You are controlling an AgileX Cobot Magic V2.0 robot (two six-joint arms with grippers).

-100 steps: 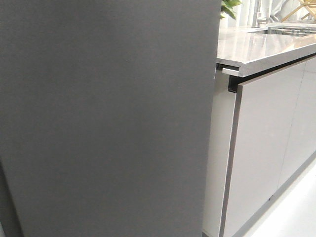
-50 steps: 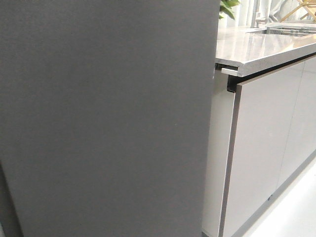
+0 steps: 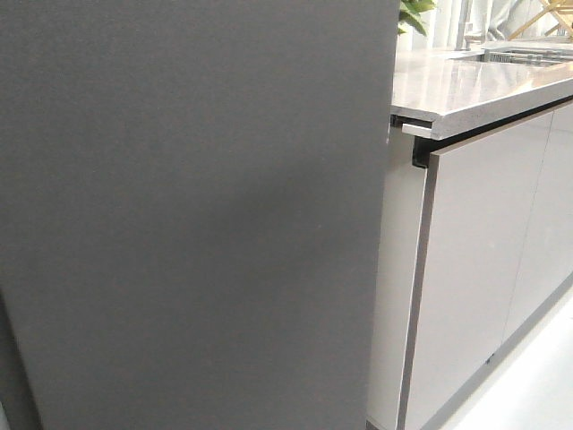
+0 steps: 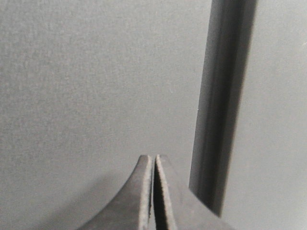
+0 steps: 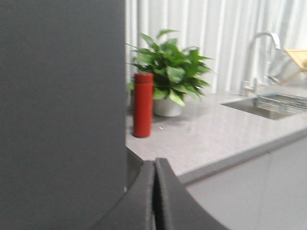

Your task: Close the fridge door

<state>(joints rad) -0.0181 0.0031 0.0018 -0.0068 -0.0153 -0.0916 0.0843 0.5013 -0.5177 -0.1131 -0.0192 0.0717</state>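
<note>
Matte dark grey, the fridge door (image 3: 188, 215) fills the front view's left two thirds. Only the right wrist view shows a red bottle (image 5: 143, 105) on the surface (image 5: 216, 134). Left tool (image 4: 154, 160) and right tool (image 5: 154, 165) are both pressed together, empty.

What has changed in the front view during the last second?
Almost nothing. The fridge door fills the same area, its right edge in the same place. The countertop edge sits very slightly higher in the picture. The cabinet fronts look the same. Neither gripper appears there.
</note>
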